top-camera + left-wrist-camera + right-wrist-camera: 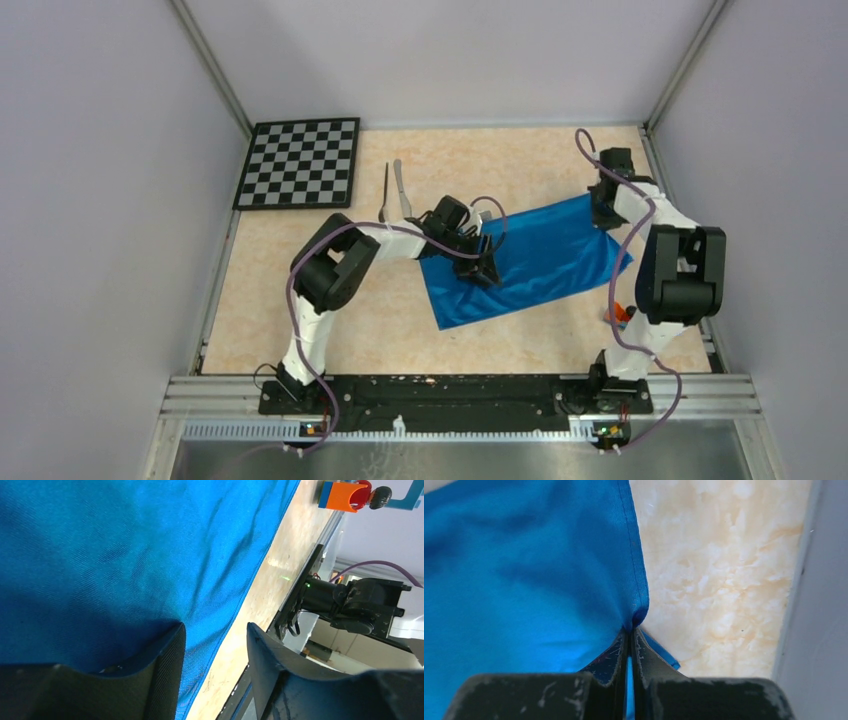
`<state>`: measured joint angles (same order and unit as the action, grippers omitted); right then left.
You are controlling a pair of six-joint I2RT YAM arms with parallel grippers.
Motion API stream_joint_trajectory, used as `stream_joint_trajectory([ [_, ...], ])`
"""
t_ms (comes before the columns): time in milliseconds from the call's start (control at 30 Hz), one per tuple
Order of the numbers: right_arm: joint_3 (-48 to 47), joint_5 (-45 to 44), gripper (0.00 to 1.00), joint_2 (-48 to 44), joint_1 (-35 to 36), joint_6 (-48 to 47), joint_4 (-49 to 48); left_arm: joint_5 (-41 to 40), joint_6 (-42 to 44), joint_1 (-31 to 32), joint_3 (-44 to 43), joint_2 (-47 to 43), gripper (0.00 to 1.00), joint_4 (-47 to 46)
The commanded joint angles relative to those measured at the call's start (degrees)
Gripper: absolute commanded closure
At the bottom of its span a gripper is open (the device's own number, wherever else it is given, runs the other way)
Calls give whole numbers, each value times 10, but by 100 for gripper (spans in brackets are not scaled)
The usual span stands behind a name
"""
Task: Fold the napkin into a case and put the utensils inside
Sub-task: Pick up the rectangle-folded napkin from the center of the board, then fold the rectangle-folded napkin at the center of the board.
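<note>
Napkin (525, 262) spread open on the worktop (359, 312), pinched at its far right edge.

Lying as one bright blue sheet, slanted, right of centre, not yet folded into a case. Right gripper (630, 635): jaws pressed together on the hemmed edge of the cloth, a sliver of blue caught between the fingers, the fabric gathered to a point at the tips. Left gripper (215, 630): jaws partly apart, gripping nothing, low over the napkin's left half, both fingers above the cloth. Fork (385, 192) and knife (401, 188) side by side on the worktop, left of the napkin and apart from it, just right of the checkerboard (300, 162), fork nearer the board.
</note>
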<state>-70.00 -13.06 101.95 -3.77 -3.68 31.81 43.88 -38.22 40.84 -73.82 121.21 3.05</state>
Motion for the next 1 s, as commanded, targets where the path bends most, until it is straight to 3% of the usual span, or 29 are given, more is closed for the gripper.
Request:
stream_joint_trajectory([
  [0, 11, -33, 100, -83, 32, 4, -22, -64, 8, 1, 17, -36, 42, 12],
  [200, 12, -47, 100, -110, 127, 21, 10, -50, 1, -10, 94, -151, 40, -3],
  [333, 8, -57, 100, -114, 195, 27, 35, -26, -32, -56, 189, -225, 42, -54],
  [533, -10, -35, 100, -114, 311, 57, 75, -27, -25, -133, 278, -294, 45, -57],
  [967, 42, 176, 100, -100, 435, 144, -16, -93, -13, -228, 389, -425, 45, -17],
])
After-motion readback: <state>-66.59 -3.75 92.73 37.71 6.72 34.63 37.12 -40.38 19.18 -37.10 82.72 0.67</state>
